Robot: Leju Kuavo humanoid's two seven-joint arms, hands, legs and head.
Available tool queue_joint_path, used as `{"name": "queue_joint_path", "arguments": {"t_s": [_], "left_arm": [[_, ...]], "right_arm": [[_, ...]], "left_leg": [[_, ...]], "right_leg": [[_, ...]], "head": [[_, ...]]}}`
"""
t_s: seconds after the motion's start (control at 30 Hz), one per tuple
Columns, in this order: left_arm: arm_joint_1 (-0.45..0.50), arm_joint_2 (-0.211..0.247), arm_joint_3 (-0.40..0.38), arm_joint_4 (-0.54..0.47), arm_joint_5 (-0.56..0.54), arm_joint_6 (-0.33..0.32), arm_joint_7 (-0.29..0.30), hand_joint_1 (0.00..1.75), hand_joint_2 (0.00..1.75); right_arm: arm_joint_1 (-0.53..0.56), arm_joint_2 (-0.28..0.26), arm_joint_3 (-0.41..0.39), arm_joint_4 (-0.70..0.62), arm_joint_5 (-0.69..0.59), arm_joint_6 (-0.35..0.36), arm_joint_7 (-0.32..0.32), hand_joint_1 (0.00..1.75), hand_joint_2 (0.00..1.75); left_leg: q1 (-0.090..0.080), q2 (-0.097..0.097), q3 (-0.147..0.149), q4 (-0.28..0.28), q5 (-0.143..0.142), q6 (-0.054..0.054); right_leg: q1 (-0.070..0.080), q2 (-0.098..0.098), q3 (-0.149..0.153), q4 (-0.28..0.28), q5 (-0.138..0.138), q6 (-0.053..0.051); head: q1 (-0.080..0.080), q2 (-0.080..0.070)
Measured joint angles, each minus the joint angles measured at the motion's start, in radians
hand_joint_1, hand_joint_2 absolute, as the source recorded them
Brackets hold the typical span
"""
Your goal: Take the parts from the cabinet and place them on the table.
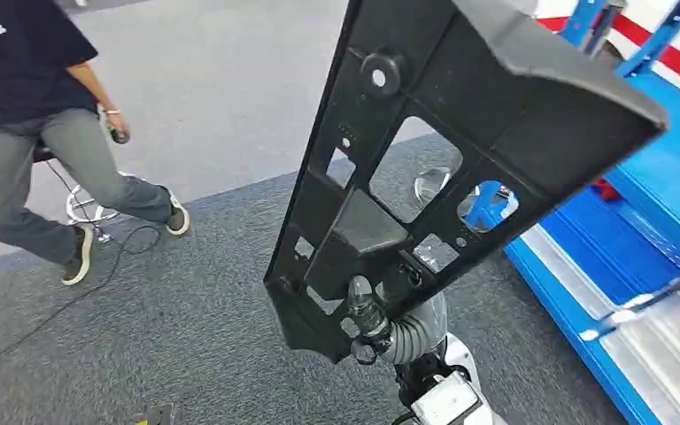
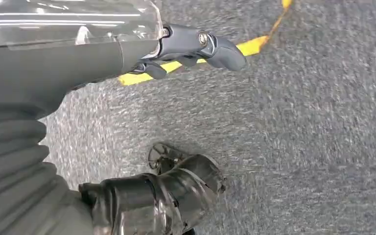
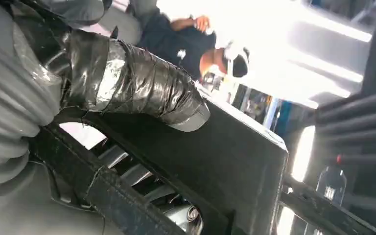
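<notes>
Carpet (image 1: 186, 310) grey, blue cabinet (image 1: 664, 177) right

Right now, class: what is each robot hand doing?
Left robot hand: open, holding nothing, above the carpet.
Right robot hand: holding the black plastic part.

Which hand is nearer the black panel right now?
Right. The right hand grips the black panel at its lower end, holding it up. The left hand hangs over the grey carpet, holding nothing.
</notes>
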Motion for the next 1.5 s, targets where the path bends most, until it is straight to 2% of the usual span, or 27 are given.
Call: {"name": "queue_joint_path", "arguments": {"t_s": [0.03, 0.07, 0.1, 0.23, 0.3, 0.33, 0.4, 0.43, 0.5, 0.57, 0.6, 0.63, 0.73, 0.77, 0.83, 0.9, 0.93, 1.0, 1.07, 1.13, 1.23, 1.27, 1.3, 1.33, 1.37, 1.43, 1.5], "left_arm": [[0.001, -0.001, 0.000, 0.000, -0.006, -0.002, -0.003, 0.00, 1.75], [0.002, -0.002, 0.000, 0.000, -0.008, -0.004, -0.007, 0.00, 1.75], [0.001, -0.001, 0.000, 0.000, -0.012, -0.008, -0.014, 0.00, 1.75], [0.009, 0.000, 0.000, 0.000, -0.027, -0.043, -0.034, 0.00, 1.75], [0.010, -0.001, 0.000, 0.001, -0.036, -0.057, -0.017, 0.00, 1.75], [0.006, -0.005, 0.000, 0.001, -0.045, -0.063, -0.006, 0.00, 1.75], [0.003, -0.009, -0.002, 0.001, -0.065, -0.069, 0.019, 0.00, 1.75], [0.003, -0.010, -0.007, 0.001, -0.072, -0.069, 0.028, 0.00, 1.75], [0.005, -0.011, -0.011, 0.001, -0.078, -0.069, 0.031, 0.00, 1.75], [0.007, -0.007, -0.012, 0.001, -0.077, -0.070, 0.018, 0.00, 1.75], [0.004, -0.005, -0.012, 0.001, -0.077, -0.073, 0.013, 0.00, 1.75], [0.000, -0.002, -0.012, 0.001, -0.073, -0.075, 0.008, 0.00, 1.75], [0.003, -0.001, -0.013, 0.001, -0.063, -0.078, 0.005, 0.00, 1.75], [0.005, -0.001, -0.013, 0.001, -0.059, -0.079, 0.006, 0.00, 1.75], [0.006, -0.004, -0.013, 0.001, -0.057, -0.085, 0.009, 0.00, 1.75], [0.002, -0.004, -0.013, 0.001, -0.057, -0.087, 0.013, 0.00, 1.75], [-0.002, -0.004, -0.014, 0.001, -0.057, -0.087, 0.019, 0.00, 1.75], [-0.001, -0.004, -0.014, 0.001, -0.057, -0.086, 0.039, 0.00, 1.75], [0.002, -0.004, -0.014, 0.001, -0.055, -0.080, 0.047, 0.00, 1.75], [0.000, -0.003, -0.014, 0.001, -0.049, -0.077, 0.047, 0.00, 1.75], [0.003, 0.000, -0.014, 0.001, -0.044, -0.069, 0.040, 0.00, 1.75], [0.005, 0.004, -0.014, 0.001, -0.042, -0.069, 0.039, 0.00, 1.75], [0.009, 0.003, -0.014, 0.002, -0.039, -0.068, 0.039, 0.00, 1.75], [0.007, 0.003, -0.014, 0.002, -0.039, -0.069, 0.039, 0.00, 1.75], [0.004, 0.003, -0.014, 0.002, -0.039, -0.069, 0.039, 0.00, 1.75], [0.000, 0.003, -0.014, 0.002, -0.039, -0.069, 0.039, 0.00, 1.75], [0.002, 0.003, -0.014, 0.002, -0.039, -0.069, 0.039, 0.00, 1.75]], "right_arm": [[0.000, -0.001, 0.000, 0.000, 0.002, 0.000, 0.000, 1.75, 1.75], [0.000, -0.002, 0.000, -0.001, 0.003, -0.001, 0.002, 1.75, 1.75], [0.000, -0.005, 0.000, -0.002, 0.003, -0.001, 0.004, 1.75, 1.75], [0.012, -0.016, 0.000, -0.028, -0.006, -0.001, 0.011, 1.75, 1.75], [0.028, -0.017, 0.000, -0.045, -0.006, -0.007, 0.014, 1.75, 1.75], [0.038, -0.019, 0.000, -0.054, -0.002, -0.016, 0.014, 1.75, 1.75], [0.058, -0.026, 0.000, -0.065, 0.013, -0.033, 0.018, 1.75, 1.75], [0.071, -0.031, 0.000, -0.070, 0.013, -0.039, 0.019, 1.75, 1.75], [0.086, -0.037, -0.001, -0.084, -0.005, -0.037, 0.019, 1.75, 1.75], [0.093, -0.041, -0.004, -0.097, -0.023, -0.033, 0.013, 1.75, 1.75], [0.095, -0.043, -0.006, -0.101, -0.026, -0.033, 0.008, 1.75, 1.75], [0.098, -0.045, -0.008, -0.104, -0.026, -0.033, 0.002, 1.75, 1.75], [0.103, -0.048, -0.008, -0.114, -0.023, -0.032, -0.004, 1.75, 1.75], [0.103, -0.048, -0.008, -0.120, -0.013, -0.033, -0.003, 1.75, 1.75], [0.102, -0.050, -0.008, -0.124, 0.009, -0.039, 0.000, 1.75, 1.75], [0.108, -0.052, -0.008, -0.126, 0.015, -0.040, 0.004, 1.75, 1.75], [0.113, -0.053, -0.008, -0.126, 0.015, -0.040, 0.005, 1.75, 1.75], [0.114, -0.055, -0.008, -0.126, 0.015, -0.040, 0.005, 1.75, 1.75], [0.113, -0.055, -0.008, -0.126, 0.011, -0.037, 0.001, 1.75, 1.75], [0.114, -0.055, -0.008, -0.126, 0.003, -0.033, -0.003, 1.75, 1.75], [0.113, -0.055, -0.008, -0.126, -0.007, -0.031, -0.008, 1.75, 1.75], [0.111, -0.055, -0.008, -0.126, -0.009, -0.031, -0.008, 1.75, 1.75], [0.109, -0.054, -0.008, -0.126, -0.010, -0.031, -0.008, 1.75, 1.75], [0.110, -0.053, -0.008, -0.126, -0.010, -0.031, -0.010, 1.75, 1.75], [0.109, -0.053, -0.008, -0.126, -0.010, -0.031, -0.011, 1.75, 1.75], [0.112, -0.053, -0.008, -0.125, -0.010, -0.031, -0.011, 1.75, 1.75], [0.112, -0.053, -0.008, -0.125, -0.010, -0.031, -0.011, 1.75, 1.75]], "left_leg": [[0.002, -0.015, -0.001, 0.007, -0.004, -0.004], [0.004, -0.029, -0.004, 0.017, -0.009, -0.010], [0.001, -0.041, -0.014, 0.030, -0.015, -0.018], [0.014, -0.084, -0.031, 0.029, -0.007, -0.042], [0.005, 0.017, -0.050, 0.071, -0.031, -0.049], [0.007, 0.043, -0.081, 0.133, -0.063, -0.053], [0.009, 0.061, -0.152, 0.272, -0.120, -0.057], [0.009, 0.065, -0.177, 0.318, -0.127, -0.057], [0.008, 0.068, -0.144, 0.255, -0.077, -0.050], [0.000, 0.096, -0.051, 0.087, -0.002, -0.032], [-0.013, 0.147, -0.025, 0.033, -0.015, -0.021], [-0.022, 0.147, -0.018, 0.025, -0.013, -0.017], [-0.025, 0.110, -0.025, 0.021, -0.013, -0.006], [-0.011, 0.099, -0.005, -0.004, -0.002, 0.002], [-0.009, 0.081, 0.007, -0.018, 0.003, 0.008], [-0.008, 0.056, 0.007, -0.017, 0.003, 0.013], [-0.008, 0.042, 0.007, -0.015, 0.002, 0.014], [-0.005, 0.009, 0.007, -0.009, -0.001, 0.010], [0.000, -0.024, 0.006, 0.009, -0.011, -0.002], [-0.002, -0.048, -0.012, 0.037, -0.024, -0.017], [0.008, -0.079, -0.025, 0.029, -0.013, -0.035], [0.009, -0.088, -0.033, 0.031, -0.014, -0.038], [0.006, -0.046, -0.033, 0.046, -0.021, -0.039], [0.000, 0.009, -0.055, 0.091, -0.048, -0.044], [0.002, 0.040, -0.093, 0.165, -0.083, -0.048], [0.006, 0.060, -0.165, 0.299, -0.129, -0.051], [0.006, 0.065, -0.172, 0.303, -0.110, -0.049]], "right_leg": [[-0.004, 0.007, 0.034, -0.077, 0.044, 0.002], [-0.011, 0.036, 0.068, -0.153, 0.078, 0.003], [-0.016, 0.094, 0.073, -0.172, 0.055, 0.004], [-0.006, 0.059, 0.081, -0.180, 0.060, -0.021], [-0.009, 0.035, 0.091, -0.190, 0.063, -0.029], [-0.007, 0.019, 0.094, -0.190, 0.060, -0.035], [-0.001, -0.012, 0.097, -0.190, 0.056, -0.040], [0.001, -0.029, 0.098, -0.190, 0.053, -0.041], [0.004, -0.053, 0.102, -0.190, 0.048, -0.041], [0.009, -0.072, 0.111, -0.191, 0.043, -0.040], [0.009, -0.081, 0.115, -0.194, 0.040, -0.038], [0.015, -0.093, 0.116, -0.194, 0.037, -0.033], [0.012, -0.121, 0.126, -0.207, 0.036, -0.018], [0.015, -0.113, 0.128, -0.204, 0.028, -0.010], [0.010, -0.028, 0.100, -0.125, -0.019, -0.008], [0.009, -0.004, 0.020, 0.028, -0.083, -0.004], [0.008, -0.003, -0.015, 0.085, -0.096, -0.001], [0.003, -0.001, -0.017, 0.055, -0.044, 0.004], [-0.010, 0.023, 0.057, -0.118, 0.060, 0.011], [-0.016, 0.095, 0.082, -0.185, 0.046, 0.013], [-0.007, 0.062, 0.082, -0.177, 0.054, -0.009], [-0.015, 0.049, 0.087, -0.184, 0.057, -0.019], [-0.014, 0.036, 0.092, -0.187, 0.058, -0.023], [-0.013, 0.024, 0.096, -0.189, 0.056, -0.030], [-0.008, 0.009, 0.098, -0.189, 0.055, -0.034], [-0.001, -0.023, 0.099, -0.189, 0.051, -0.038], [0.002, -0.050, 0.101, -0.189, 0.047, -0.039]], "head": [[-0.001, 0.000], [0.000, 0.000], [0.001, 0.000], [0.003, 0.000], [-0.009, 0.000], [-0.011, 0.000], [-0.013, 0.000], [-0.011, 0.000], [-0.011, 0.000], [-0.012, 0.000], [-0.010, 0.000], [-0.011, 0.000], [-0.012, 0.000], [-0.011, 0.000], [-0.003, 0.000], [-0.002, 0.000], [-0.002, 0.000], [-0.002, 0.000], [-0.002, 0.000], [0.000, 0.000], [-0.002, 0.000], [0.001, 0.000], [-0.002, 0.000], [-0.015, 0.000], [-0.015, 0.000], [-0.015, 0.000], [-0.016, 0.000]]}}
